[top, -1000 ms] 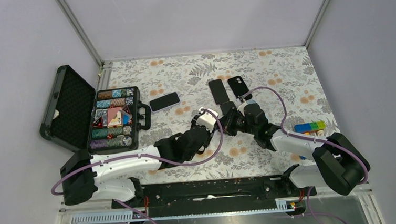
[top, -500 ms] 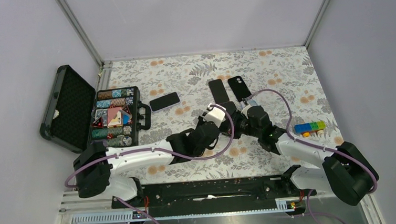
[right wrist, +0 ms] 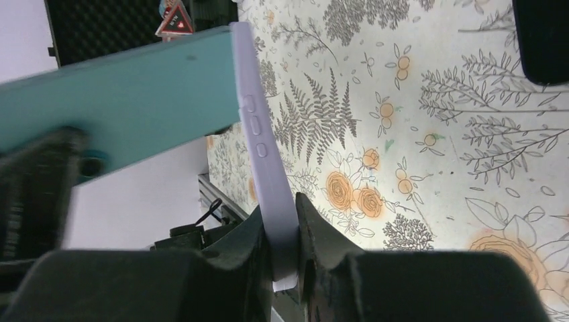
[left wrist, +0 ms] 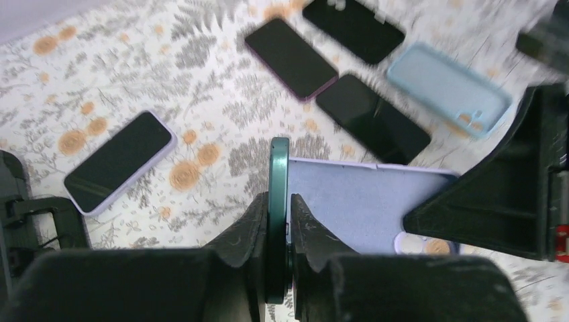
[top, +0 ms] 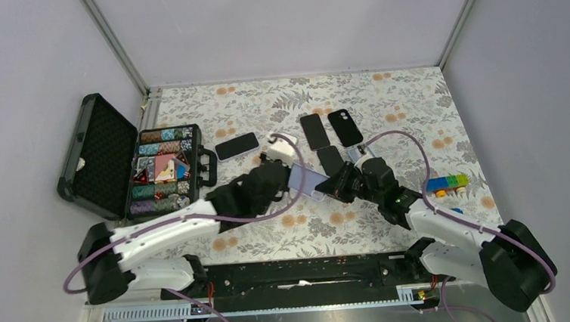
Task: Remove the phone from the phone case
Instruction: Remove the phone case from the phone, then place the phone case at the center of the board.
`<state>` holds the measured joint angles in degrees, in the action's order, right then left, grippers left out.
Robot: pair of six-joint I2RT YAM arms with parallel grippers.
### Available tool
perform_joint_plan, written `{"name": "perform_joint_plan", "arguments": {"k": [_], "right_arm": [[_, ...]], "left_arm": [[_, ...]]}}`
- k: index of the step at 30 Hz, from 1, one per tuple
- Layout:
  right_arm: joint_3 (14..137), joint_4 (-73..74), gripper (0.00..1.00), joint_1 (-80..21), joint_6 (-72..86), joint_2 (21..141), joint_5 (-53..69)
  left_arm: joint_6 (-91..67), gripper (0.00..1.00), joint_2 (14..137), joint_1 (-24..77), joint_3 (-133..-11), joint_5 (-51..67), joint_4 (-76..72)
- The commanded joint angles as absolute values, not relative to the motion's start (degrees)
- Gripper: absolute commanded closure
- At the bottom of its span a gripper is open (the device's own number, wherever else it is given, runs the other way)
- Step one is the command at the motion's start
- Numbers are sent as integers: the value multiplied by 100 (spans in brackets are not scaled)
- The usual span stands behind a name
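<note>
Holding above floral bench (top: 399, 100), right of poker-chip case (top: 108, 162): left hand (left wrist: 278, 201) clamped on teal phone (left wrist: 279, 161) edge; right hand (right wrist: 280, 209) clamped on lavender phone case (right wrist: 258, 127).

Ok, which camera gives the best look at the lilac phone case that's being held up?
The left wrist view: there the lilac phone case shows its broad flat face, beside the green phone. The right wrist view shows only its thin edge with the side buttons. The top view shows it small and far off.
</note>
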<state>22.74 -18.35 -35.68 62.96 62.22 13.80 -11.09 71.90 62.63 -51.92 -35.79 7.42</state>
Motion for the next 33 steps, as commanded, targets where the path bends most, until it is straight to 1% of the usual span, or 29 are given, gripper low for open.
{"name": "perform_joint_plan", "arguments": {"k": [1, 3, 5, 8, 10, 13, 18, 20, 26, 28, 33], "right_arm": [[2256, -1368, 100, -3564, 5642, 5721, 786], [2386, -845, 100, -3273, 5366, 5624, 752], [2393, -738, 100, -3033, 5296, 5480, 937], [2471, -785, 100, -3006, 5265, 5439, 761], [2584, -1030, 100, -3010, 5386, 5695, 633], [3008, -1766, 100, -3012, 5714, 6538, 538], [4059, -3130, 100, -3023, 6709, 8663, 478], [4482, -3414, 100, -3028, 7007, 9418, 100], [5575, -3440, 100, -3032, 7536, 10691, -955], [5899, -3267, 97, -3032, 7566, 10991, -1104], [6327, -2923, 94, -3156, 7744, 11584, -1043]], "left_arm": [[-939, 100, 5998, 5827, -5207, -3350, 622], [-1211, 100, 5676, 5546, -5212, -2978, 847], [-1348, 100, 5440, 5394, -5159, -2637, 914], [-1286, 100, 5273, 5388, -4979, -2647, 685], [-1230, 100, 5225, 5370, -4856, -2831, 481], [-1239, 100, 5138, 5218, -4718, -2765, 199], [-1120, 100, 5177, 5000, -4659, -2814, -202], [-1053, 100, 5202, 4967, -4654, -2865, -319], [-869, 100, 5225, 4937, -4590, -3048, -585], [-815, 100, 5229, 4895, -4595, -3039, -614], [-795, 100, 5163, 4854, -4515, -3021, -575]]}}
